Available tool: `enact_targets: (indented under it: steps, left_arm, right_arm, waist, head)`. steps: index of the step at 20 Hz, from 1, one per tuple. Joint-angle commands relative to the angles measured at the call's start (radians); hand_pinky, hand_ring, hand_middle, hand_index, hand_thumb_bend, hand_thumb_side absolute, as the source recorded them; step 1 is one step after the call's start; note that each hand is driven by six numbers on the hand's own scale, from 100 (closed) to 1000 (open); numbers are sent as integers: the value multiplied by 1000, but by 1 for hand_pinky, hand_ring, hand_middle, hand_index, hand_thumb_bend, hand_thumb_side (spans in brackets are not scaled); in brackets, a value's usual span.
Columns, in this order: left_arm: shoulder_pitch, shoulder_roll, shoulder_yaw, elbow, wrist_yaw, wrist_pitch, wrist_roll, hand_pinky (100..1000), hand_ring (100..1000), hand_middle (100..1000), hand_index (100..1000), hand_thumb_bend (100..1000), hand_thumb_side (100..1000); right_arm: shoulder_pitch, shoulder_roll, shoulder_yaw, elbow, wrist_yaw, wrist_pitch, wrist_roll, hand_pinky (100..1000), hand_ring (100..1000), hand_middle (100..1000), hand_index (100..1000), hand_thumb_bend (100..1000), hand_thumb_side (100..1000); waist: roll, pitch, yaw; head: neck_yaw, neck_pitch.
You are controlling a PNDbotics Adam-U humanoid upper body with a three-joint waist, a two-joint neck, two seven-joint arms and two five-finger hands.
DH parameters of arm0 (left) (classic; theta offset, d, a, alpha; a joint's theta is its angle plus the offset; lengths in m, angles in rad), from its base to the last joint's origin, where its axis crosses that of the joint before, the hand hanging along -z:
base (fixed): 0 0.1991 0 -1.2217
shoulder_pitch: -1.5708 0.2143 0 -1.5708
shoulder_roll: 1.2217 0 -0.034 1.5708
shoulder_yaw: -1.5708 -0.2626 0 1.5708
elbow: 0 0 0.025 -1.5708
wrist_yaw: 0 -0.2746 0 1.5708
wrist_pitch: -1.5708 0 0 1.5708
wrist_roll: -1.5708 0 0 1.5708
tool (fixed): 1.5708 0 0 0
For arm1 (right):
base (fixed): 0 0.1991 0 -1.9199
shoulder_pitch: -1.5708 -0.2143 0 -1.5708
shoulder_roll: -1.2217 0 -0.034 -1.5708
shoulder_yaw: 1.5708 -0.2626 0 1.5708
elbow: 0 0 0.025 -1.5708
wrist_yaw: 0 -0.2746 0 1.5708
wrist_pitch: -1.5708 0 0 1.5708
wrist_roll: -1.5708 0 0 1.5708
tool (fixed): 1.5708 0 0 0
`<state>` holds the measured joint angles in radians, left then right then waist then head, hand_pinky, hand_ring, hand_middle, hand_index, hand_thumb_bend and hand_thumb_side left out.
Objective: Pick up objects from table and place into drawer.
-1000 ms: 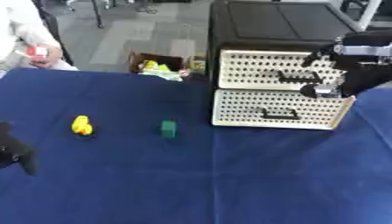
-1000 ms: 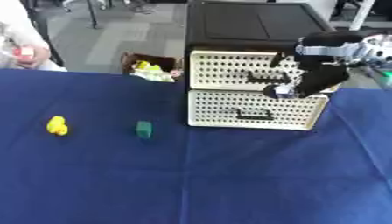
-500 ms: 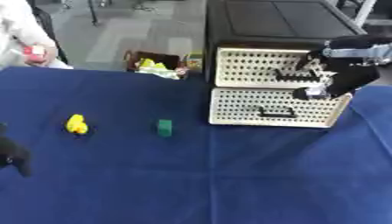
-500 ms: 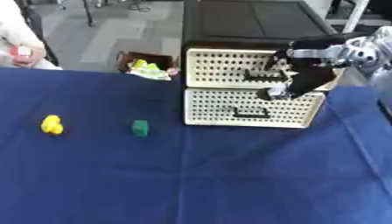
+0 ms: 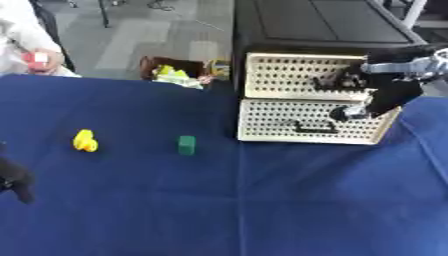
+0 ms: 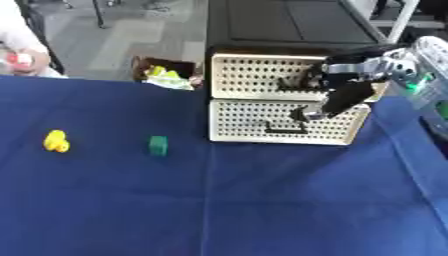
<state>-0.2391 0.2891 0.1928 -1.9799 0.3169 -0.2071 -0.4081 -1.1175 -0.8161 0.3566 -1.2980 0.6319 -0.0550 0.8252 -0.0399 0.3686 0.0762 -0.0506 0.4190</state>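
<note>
— Drawers first: where do they sit?

— A cabinet [image 6: 289, 30] with a black top stands on the blue counter [image 5: 262, 210] at about one o'clock. It has two cream drawer fronts full of round holes, the upper drawer [image 5: 302, 75] over the lower drawer [image 6: 280, 122]. Both look pushed in.

— And the right hand?

— The right hand [image 6: 346, 85] comes in from three o'clock and is up against the front of the cabinet, at the right end of the upper drawer and hanging down over the top of the lower one. Its fingers [image 6: 308, 114] look curled toward the drawer front, but I cannot tell whether they grip a handle or anything else.

— What is there to pick up?

— A yellow toy [image 5: 85, 141] at nine o'clock and a green block [image 5: 186, 145] to its right, just left of the centre of the view. They lie apart from each other, and both are well left of the cabinet, untouched.

— The left hand?

— The left hand [image 5: 16, 180] shows only as a dark shape at the edge, around eight o'clock. I cannot tell how its fingers are set.

— Any writing or labels?

— None I can read. Beyond the counter, at twelve o'clock, a box [image 5: 179, 72] on the floor holds something yellow-green, with no legible print.
</note>
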Motion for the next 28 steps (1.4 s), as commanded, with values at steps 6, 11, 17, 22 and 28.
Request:
enact_targets:
  steps: [6, 11, 17, 22, 28]
  left_arm:
    - [-11, 8, 1, -20, -4, 0, 0, 438, 582, 523, 805, 100, 816]
    - [-11, 7, 1, -20, -6, 2, 0, 438, 582, 523, 805, 100, 817]
    - [-9, 8, 1, -20, -5, 4, 1, 439, 582, 523, 804, 100, 816]
    - [-8, 11, 2, -20, -8, 8, 2, 438, 582, 523, 804, 100, 820]
    - [-8, 14, 2, -20, -14, 15, 11, 438, 581, 522, 803, 100, 820]
  right_arm:
    - [-17, -18, -2, 13, 9, -14, 10, 315, 100, 100, 879, 421, 752]
    - [-16, -16, -1, 17, 9, -15, 13, 313, 100, 100, 873, 422, 766]
    - [-13, -19, -1, 10, -7, -13, 19, 308, 100, 100, 866, 417, 767]
    - [-26, -21, 0, 29, -19, -36, 57, 300, 100, 100, 862, 421, 771]
    - [-48, -19, -1, 54, -6, -62, 67, 299, 100, 100, 845, 431, 768]
  waist:
    - [1, -15, -1]
    - [1, -16, -2]
    - [0, -19, -4]
    - [-4, -21, -4]
    - [-10, -23, -3]
  head:
    - [-4, -14]
    - [-5, -15]
    - [-5, -14]
    - [-3, -15]
    - [0, -17]
